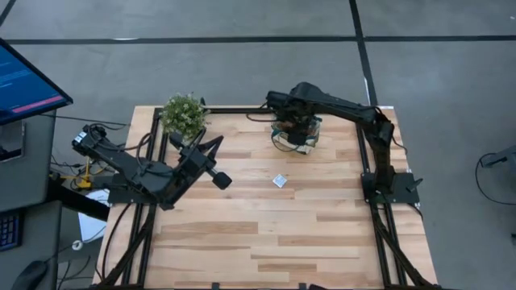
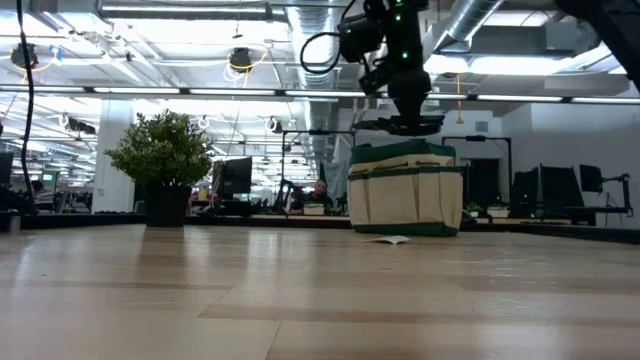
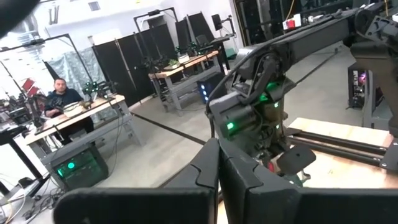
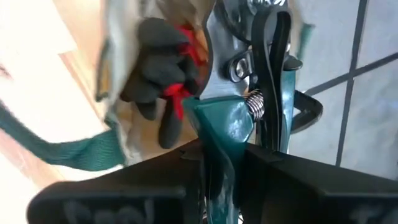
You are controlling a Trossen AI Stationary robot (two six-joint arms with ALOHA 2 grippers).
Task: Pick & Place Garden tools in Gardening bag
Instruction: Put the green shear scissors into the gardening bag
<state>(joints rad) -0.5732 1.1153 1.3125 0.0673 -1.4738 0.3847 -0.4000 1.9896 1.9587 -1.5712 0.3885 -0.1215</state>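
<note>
The tan gardening bag point(image 2: 405, 195) with green trim stands on its base at the table's far right-centre, and it also shows in the high view point(image 1: 313, 129). A red-and-black item point(image 4: 165, 68) lies inside it. My right gripper point(image 4: 227, 155) is directly above the bag's mouth point(image 1: 297, 129), shut on the pruning shears point(image 4: 239, 74), which have teal handles, a spring and a silver head. My left gripper point(image 1: 219, 179) is raised over the table's left-centre, shut and empty. The trowel and the narrow-bladed tool are not in view. My right gripper pinches the pruning shears between its two fingers by the teal handles point(image 4: 224, 121), just behind the spring point(image 4: 252, 102). The fingers come from above, pointing down. The shears hang below them, head down over the bag's open mouth. Whether the head touches the bag's contents cannot be told.
A bushy green potted plant point(image 1: 184, 114) stands at the table's far left. A tiny white square packet point(image 1: 280, 180) lies on the wood near the table's middle, in front of the bag. The near half of the table point(image 1: 282, 242) is bare wood.
</note>
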